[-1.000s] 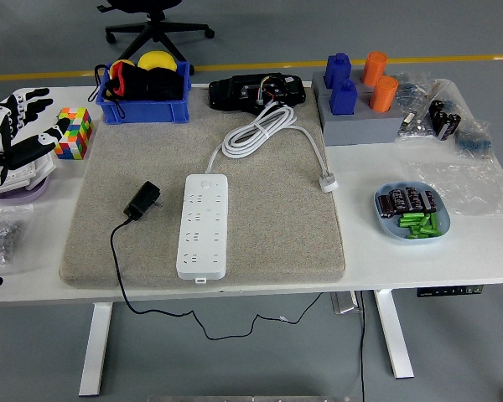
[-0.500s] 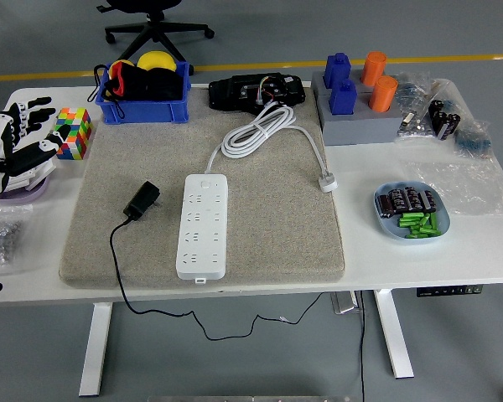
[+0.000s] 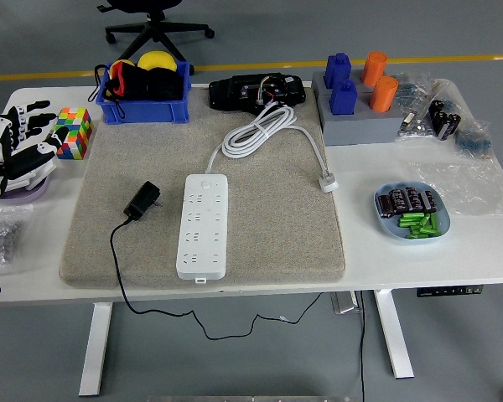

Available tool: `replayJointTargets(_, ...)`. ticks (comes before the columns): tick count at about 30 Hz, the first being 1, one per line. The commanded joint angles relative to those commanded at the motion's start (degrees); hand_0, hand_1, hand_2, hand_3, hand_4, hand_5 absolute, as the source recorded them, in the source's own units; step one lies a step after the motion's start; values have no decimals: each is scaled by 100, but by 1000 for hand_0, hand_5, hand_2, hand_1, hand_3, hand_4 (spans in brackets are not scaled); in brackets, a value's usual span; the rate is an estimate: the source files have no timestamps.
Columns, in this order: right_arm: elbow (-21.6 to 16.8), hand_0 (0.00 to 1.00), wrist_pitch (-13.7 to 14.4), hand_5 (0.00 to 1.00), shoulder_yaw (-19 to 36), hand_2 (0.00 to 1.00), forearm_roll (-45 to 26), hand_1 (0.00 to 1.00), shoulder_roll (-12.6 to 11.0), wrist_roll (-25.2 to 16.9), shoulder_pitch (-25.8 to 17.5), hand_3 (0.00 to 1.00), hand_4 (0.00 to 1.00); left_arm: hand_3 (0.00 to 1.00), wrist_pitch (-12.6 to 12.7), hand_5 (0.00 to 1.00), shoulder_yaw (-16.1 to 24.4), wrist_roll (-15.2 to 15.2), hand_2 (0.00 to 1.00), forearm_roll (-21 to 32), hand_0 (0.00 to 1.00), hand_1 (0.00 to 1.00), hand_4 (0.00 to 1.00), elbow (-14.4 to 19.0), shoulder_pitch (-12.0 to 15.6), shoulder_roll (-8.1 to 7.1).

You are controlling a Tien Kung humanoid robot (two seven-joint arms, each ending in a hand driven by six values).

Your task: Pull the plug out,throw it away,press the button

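The black plug point(image 3: 142, 201) is lying free on the grey mat point(image 3: 260, 243), just left of the white power strip point(image 3: 203, 225), so pulling and discarding look done and pressing the button seems to be the step in hand. The strip is sitting lengthwise in the mat's middle, its white cord point(image 3: 260, 130) coiling toward the tabletop's point(image 3: 419, 260) far edge.

The left robot hand point(image 3: 21, 151) is hovering at the tabletop's left edge, well apart from the strip, fingers spread and gripping nothing. The right robot hand is not showing at all.

To press well, the hand should be coming in over the mat from the left, passing above the loose plug and its black cable point(image 3: 116, 268) without snagging them, curling all but one finger and pushing straight down so the strip is not sliding. The button is probably the small mark point(image 3: 205, 179) at the strip's far end, though a second small mark is showing at the near end, and which one is the switch cannot be told at this size.

The left arm is being cut off by the frame, and the black cable is dropping off the near edge in plain sight below the tabletop.
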State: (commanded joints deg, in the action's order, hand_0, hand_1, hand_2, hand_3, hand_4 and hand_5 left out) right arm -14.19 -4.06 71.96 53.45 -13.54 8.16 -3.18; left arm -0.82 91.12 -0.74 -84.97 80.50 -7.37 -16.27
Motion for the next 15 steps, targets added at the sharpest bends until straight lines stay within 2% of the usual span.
replayJointTargets(15,97,750,-3,664,-48,666,3,683,50,4,41,674,760,799,-4,308,146,-16,739,-23,801,784,731,86,93,48)
